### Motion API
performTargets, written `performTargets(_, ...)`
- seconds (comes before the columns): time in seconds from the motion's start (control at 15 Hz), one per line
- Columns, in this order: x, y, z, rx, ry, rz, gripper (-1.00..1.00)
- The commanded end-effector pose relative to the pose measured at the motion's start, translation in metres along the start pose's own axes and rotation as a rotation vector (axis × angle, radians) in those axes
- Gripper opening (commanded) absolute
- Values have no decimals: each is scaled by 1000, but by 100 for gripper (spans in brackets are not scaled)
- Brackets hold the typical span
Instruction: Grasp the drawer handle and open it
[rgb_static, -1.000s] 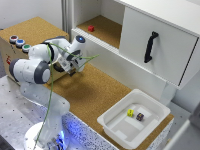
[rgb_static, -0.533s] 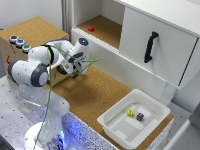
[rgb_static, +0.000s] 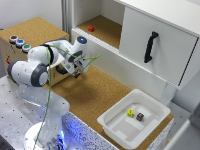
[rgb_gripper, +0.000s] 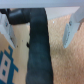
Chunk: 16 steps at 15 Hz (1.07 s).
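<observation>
In the wrist view the drawer handle (rgb_gripper: 39, 50) is a black bar running across the tan drawer front (rgb_gripper: 62, 62). My gripper (rgb_gripper: 39, 29) is open and straddles the handle. One fingertip (rgb_gripper: 5, 27) and the other (rgb_gripper: 73, 29) stand well clear of it on either side. In the exterior view my gripper (rgb_static: 76, 69) is pressed close to the front of the tan box (rgb_static: 7, 52) with coloured buttons (rgb_static: 20, 43). There the wrist hides part of the handle and the drawer.
A white cabinet stands at the back with a door carrying a long curved black handle (rgb_static: 150, 46). A red item (rgb_static: 91, 28) lies on its open shelf. A white tray (rgb_static: 120, 131) at the front right holds a yellow cube (rgb_static: 130, 113) and a dark cube (rgb_static: 140, 116).
My gripper has moved away from the tan box's front. The drawer has moved further out with it.
</observation>
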<state>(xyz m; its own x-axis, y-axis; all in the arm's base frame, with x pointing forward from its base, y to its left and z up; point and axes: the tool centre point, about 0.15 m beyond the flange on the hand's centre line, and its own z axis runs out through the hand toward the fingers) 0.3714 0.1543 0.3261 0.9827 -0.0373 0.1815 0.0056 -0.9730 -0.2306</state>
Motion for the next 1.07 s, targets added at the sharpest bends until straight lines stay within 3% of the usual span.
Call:
performTargets(0.0, 7, -21, -79, -233, 166, -2, 100)
performTargets(0.2, 15, -41, -121, -261, 266, -29, 100)
performTargets(0.53, 44, -93, -141, -256, 339, -117, 100)
performTargets(1.0, 48, -98, -143, -257, 348, -120, 100)
